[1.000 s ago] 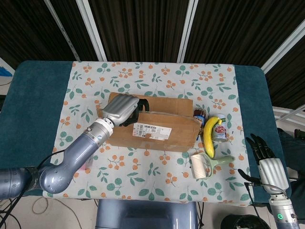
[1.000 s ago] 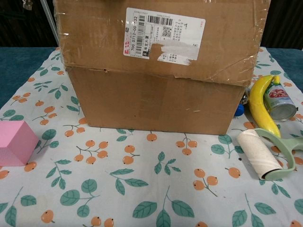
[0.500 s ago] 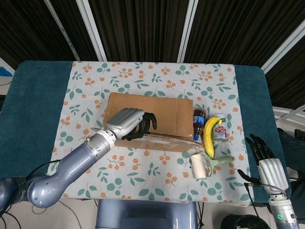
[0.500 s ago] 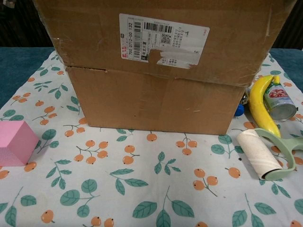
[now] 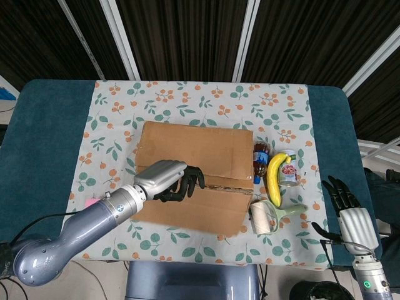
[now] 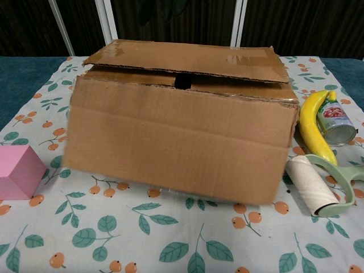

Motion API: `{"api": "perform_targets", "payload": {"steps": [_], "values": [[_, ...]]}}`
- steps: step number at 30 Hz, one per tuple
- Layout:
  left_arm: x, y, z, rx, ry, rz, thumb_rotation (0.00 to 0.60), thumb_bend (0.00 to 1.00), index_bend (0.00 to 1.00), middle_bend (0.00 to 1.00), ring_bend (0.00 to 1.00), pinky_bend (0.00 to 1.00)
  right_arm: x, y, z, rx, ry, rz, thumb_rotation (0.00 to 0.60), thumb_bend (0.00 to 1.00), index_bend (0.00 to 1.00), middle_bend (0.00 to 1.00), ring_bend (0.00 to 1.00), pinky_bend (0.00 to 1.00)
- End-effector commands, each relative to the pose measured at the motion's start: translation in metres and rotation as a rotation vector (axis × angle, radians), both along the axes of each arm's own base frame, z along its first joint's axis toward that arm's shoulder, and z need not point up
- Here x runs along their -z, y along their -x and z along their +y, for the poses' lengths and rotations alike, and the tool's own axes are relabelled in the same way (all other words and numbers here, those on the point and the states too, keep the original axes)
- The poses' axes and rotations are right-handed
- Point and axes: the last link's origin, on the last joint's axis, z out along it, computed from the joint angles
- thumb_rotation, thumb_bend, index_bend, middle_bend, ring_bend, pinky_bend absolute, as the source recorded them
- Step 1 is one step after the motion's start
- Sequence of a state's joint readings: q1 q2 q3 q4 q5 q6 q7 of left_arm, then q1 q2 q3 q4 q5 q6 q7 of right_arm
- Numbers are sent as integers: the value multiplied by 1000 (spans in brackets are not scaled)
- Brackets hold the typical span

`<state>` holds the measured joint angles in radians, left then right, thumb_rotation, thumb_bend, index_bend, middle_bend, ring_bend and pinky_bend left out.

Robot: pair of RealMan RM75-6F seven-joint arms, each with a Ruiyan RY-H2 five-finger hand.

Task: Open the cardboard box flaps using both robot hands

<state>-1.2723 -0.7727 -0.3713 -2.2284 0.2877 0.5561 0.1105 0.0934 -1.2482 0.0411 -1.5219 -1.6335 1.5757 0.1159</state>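
Note:
The cardboard box [image 5: 194, 150] stands mid-table on the flowered cloth. Its far flap [image 6: 187, 60] lies flat over the top. The near flap [image 5: 190, 212] is folded outward and hangs down the front, its plain inner face [image 6: 176, 148] showing and its lower edge blurred. My left hand [image 5: 172, 181] hovers over the fold line of that near flap, its dark fingers curled in with nothing visibly gripped; the chest view shows only its fingertips, faintly, at the top edge. My right hand [image 5: 347, 212] is over the table's right end, fingers spread and holding nothing.
Right of the box lie a banana [image 5: 275, 178], a tin can [image 5: 289, 175], a small bottle [image 5: 260, 161] and a lint roller [image 5: 265, 217]. A pink block [image 6: 17, 170] sits at the box's front left.
The near flap, held upright with its label showing, has swung outward and down over the box front. My left hand has drawn back toward me with it. The right hand has stayed put.

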Motion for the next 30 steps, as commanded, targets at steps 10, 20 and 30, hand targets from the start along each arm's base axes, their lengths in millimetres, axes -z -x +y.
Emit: {"api": "perform_targets", "payload": {"steps": [10,20,30], "values": [[17,33,42,126,-404,185,600,164,5,1,0,126,1,0,-1,7,-3,-4,600,240,0,0,16,229],[64,44,54,243,-519,334,600,133,0,0,0,106,-1,1,-2,16,-2,-14,600,240,0,0,16,229],[98,51,60,262,-507,385,600,133,0,0,0,105,-2,2,-3,26,1,-25,600,240,0,0,16,229]]}}
